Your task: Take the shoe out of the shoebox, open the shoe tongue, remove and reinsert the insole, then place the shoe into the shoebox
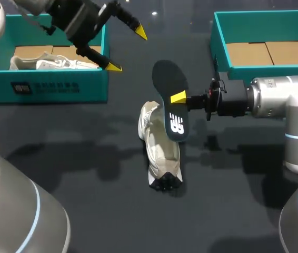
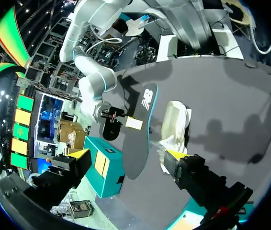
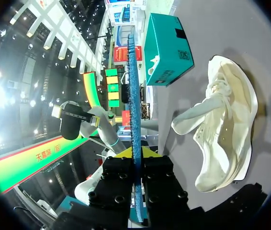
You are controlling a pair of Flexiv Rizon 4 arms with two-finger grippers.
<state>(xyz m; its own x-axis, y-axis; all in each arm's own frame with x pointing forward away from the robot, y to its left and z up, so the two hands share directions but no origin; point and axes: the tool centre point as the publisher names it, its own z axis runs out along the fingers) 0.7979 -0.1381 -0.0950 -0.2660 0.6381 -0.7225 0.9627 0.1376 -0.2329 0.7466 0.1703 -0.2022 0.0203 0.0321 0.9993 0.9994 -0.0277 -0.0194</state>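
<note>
1. Over the middle of the table, my right gripper is clamped on the insole, with both yellow tips pinching its long edge about halfway along. The insole hangs tilted in the air just above the shoe. I cannot tell whether its lower end touches the shoe.
2. The insole looks thin, light and bendy (my right wrist view shows it edge-on as a slim blue line). I judge it will buckle if pushed from one end. A hold near the middle, with one end fed in first, seems the safer way.
3. The shoe lies on the dark table under the insole. Its pale upper looks soft and its body light, so it may slide or tip when the insole presses in. The heel or sole would be the firm place to steady it.
4. My left gripper has its fingers wide apart and holds nothing. It hovers by the left shoebox, well apart from the shoe.
5. That box holds a second pale shoe. The right shoebox shows only its cardboard floor, and my right arm lies in front of it, so the arm will have to clear that path.
</note>
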